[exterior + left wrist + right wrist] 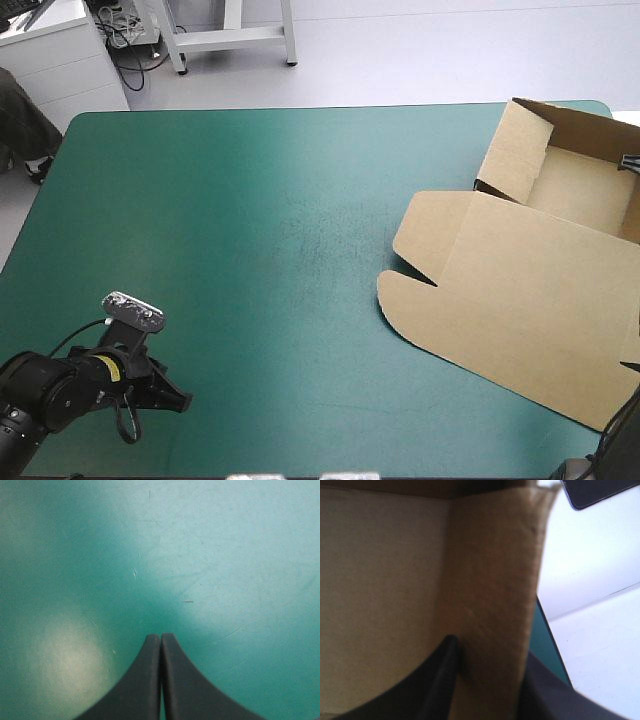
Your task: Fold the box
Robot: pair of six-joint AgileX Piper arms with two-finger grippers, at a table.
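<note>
Lying at the table's far right, the brown box (pixel 520 280) runs its long axis from the far right corner toward the near edge. Its open tray is far, its flat lid is near, and the lid's tabs point left. The right gripper (pixel 492 650) straddles a raised wall on the tray's right side, one black finger inside and one outside. The left gripper (pixel 160 639), fingers pressed together, hangs over bare teal-green cover (pixel 250 250) by the near left corner, well apart from the box.

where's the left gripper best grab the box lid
Probably the near edge of the lid, coming from the near left: it lies flat, that edge is free and faces the left gripper, while the right gripper straddles a tray wall.
</note>
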